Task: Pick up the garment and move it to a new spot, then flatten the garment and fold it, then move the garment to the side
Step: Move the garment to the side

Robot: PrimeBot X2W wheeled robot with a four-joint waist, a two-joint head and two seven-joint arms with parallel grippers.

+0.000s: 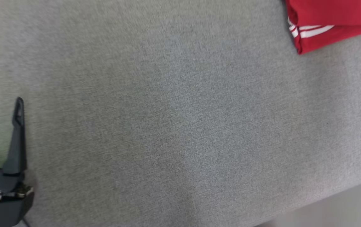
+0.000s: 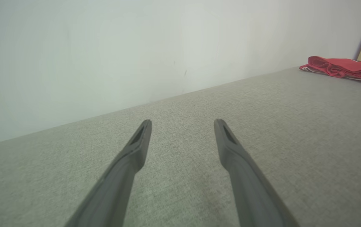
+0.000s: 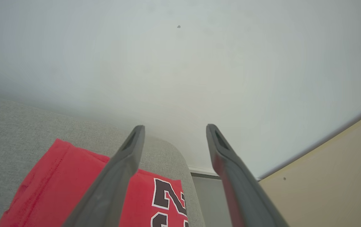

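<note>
The garment is a red jersey with white stripes, lying folded at the far right of the grey surface. The left wrist view shows the garment far off to the right, flat on the surface. My left gripper hangs open over bare grey fabric, well away from it; one of its dark fingers stands at the head view's lower left. My right gripper is open just above the garment, whose dark lettering shows between the fingers, with nothing held.
A pale wall runs along the far side of the grey surface. The surface's rounded corner lies just beyond the garment, with a tan panel to its right. The floor shows past the surface's near right edge.
</note>
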